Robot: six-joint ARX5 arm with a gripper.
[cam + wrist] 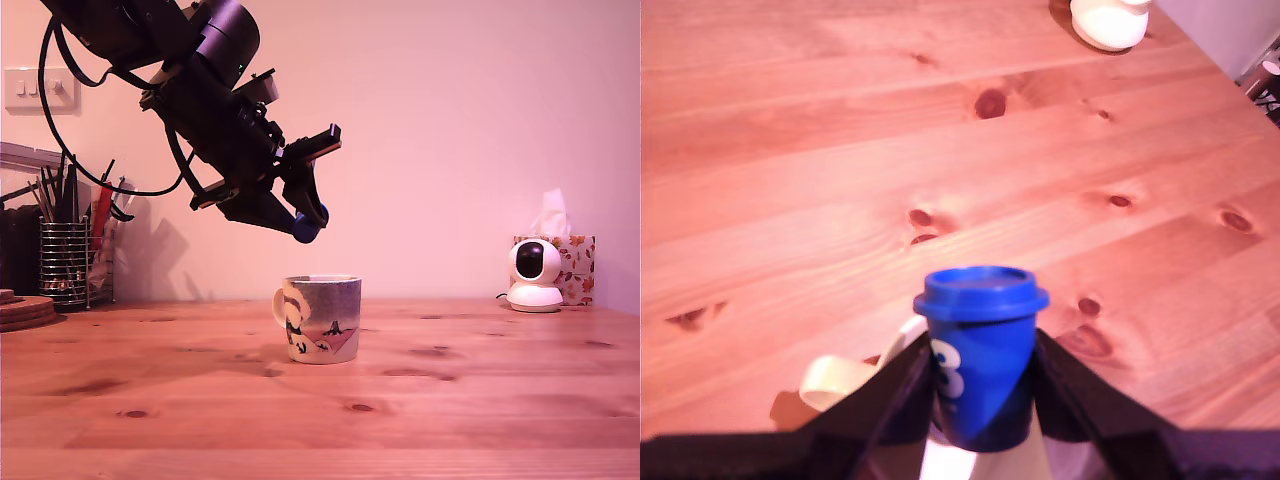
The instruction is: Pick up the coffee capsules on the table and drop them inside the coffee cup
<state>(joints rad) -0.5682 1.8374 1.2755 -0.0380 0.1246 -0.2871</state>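
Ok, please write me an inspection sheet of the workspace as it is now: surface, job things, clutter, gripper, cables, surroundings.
Surface: pine table, knotty, dry, no spills seen.
Job's things: blue coffee capsule held in the air above the coffee cup; the cup stands upright, handle toward the exterior view's left. No second capsule seen on the table.
Clutter: wire-mesh pen holder full of pens and wooden coasters at the exterior view's left; small white camera and tissue box at its right.
Grippers: gripper, fingers shut on the capsule's sides.
Cables: black cable loops from the arm, clear of the table.
Surroundings: plain wall, light switch.
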